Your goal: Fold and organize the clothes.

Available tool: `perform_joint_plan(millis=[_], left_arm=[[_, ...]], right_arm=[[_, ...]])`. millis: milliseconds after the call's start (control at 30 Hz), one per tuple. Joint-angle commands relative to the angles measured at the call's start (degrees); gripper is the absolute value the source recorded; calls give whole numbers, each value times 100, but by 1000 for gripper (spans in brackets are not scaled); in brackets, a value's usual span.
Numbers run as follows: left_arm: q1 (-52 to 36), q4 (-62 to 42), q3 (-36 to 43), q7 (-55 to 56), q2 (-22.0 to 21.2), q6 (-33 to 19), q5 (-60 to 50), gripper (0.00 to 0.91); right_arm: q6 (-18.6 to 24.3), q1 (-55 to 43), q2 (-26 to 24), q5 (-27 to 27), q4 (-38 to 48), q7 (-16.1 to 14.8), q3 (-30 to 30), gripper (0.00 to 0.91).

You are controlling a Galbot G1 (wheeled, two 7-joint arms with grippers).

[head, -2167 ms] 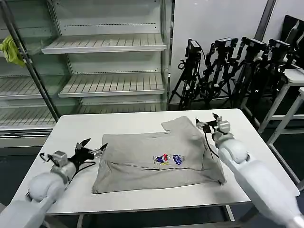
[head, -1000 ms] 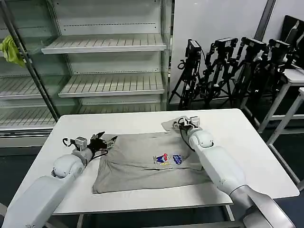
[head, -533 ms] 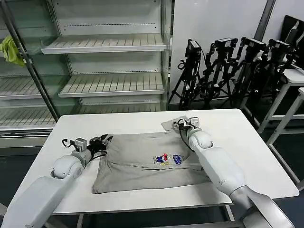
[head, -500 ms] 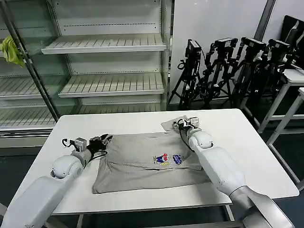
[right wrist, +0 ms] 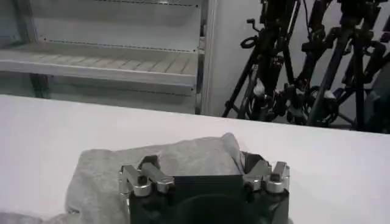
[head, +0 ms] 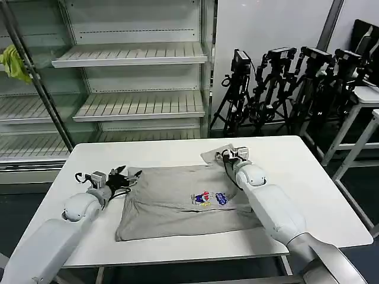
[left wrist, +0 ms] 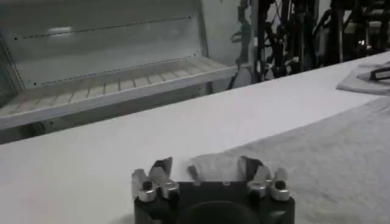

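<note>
A light grey T-shirt point(head: 183, 204) with a small colourful chest print point(head: 210, 198) lies partly folded on the white table point(head: 296, 165). My left gripper point(head: 127, 173) is low at the shirt's far left corner. In the left wrist view its fingers point(left wrist: 161, 167) stand apart, open, with the cloth corner point(left wrist: 213, 165) lying between them. My right gripper point(head: 224, 155) rests over the sleeve point(head: 214, 152) at the shirt's far right. It is open too, and the sleeve point(right wrist: 177, 158) lies on the table between its spread fingers point(right wrist: 253, 164).
An open shelving unit point(head: 130, 54) stands behind the table, with a yellow-green rag point(head: 15, 62) hanging at its left. Black tripods point(head: 284, 83) crowd the back right. Bare tabletop lies right of the shirt and along the front edge.
My left gripper reached the shirt's corner, closed, then opened again and drew slightly left. My right gripper swung in from the right onto the sleeve and has since held still.
</note>
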State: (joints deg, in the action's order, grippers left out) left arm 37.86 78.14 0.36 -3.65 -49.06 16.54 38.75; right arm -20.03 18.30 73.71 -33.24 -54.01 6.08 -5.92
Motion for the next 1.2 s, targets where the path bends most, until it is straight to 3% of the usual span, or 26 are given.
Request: perform_joint_plan(millis=[33, 67, 100, 167, 400, 967, 1200], left_arm=[[5, -104, 22, -37, 1, -14, -28, 81], [7, -97, 20, -44, 7, -19, -31, 50], [14, -85, 19, -45, 13, -19, -29, 40], [29, -58, 17, -57, 26, -23, -36, 40], [67, -17, -1, -71, 53, -70, -62, 40], [409, 487, -330, -38, 188, -97, -60, 40], [765, 1036, -726, -13, 308, -87, 22, 40]], right_arm=[[7, 7, 2, 8, 5, 5, 1, 554], [11, 11, -1, 15, -1, -3, 1, 453], [15, 14, -2, 19, -2, -8, 0, 423], [25, 24, -1, 30, -3, -22, 0, 272], [90, 64, 2, 90, -22, -51, 1, 10], [143, 172, -129, 139, -342, 18, 60, 0], [142, 310, -338, -137, -1273, 165, 245, 0]])
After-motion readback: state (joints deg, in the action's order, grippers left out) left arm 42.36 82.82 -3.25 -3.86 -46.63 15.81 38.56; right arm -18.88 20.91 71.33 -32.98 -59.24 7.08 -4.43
